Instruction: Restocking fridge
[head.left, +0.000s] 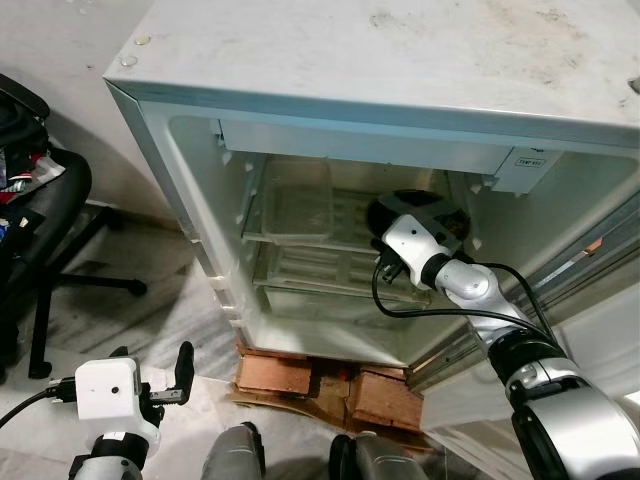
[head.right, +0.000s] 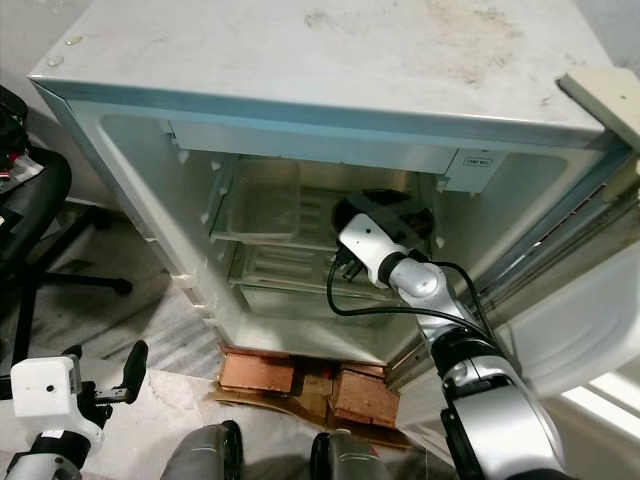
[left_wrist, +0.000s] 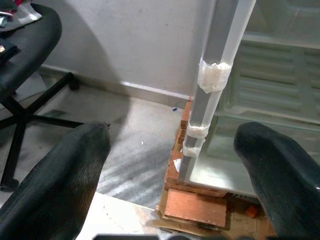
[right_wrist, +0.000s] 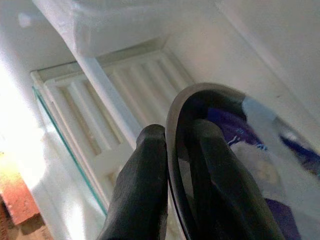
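Note:
The small white fridge (head.left: 400, 60) stands open in front of me. My right arm reaches onto its upper shelf at the right side. There my right gripper (right_wrist: 172, 132) is shut on the rim of a round black bowl (head.left: 420, 205). Something white and purple lies in the bowl (right_wrist: 240, 150). A clear plastic tray (head.left: 295, 200) sits on the same shelf to the left. My left gripper (left_wrist: 172, 135) hangs low by the floor, open and holding nothing, facing the fridge's lower left corner.
The fridge rests on red bricks (head.left: 275, 375). Its door (head.right: 600, 300) swings out to the right. A black office chair (head.left: 40, 230) with clutter on it stands at the left. A glass shelf (right_wrist: 65, 145) lies below the bowl.

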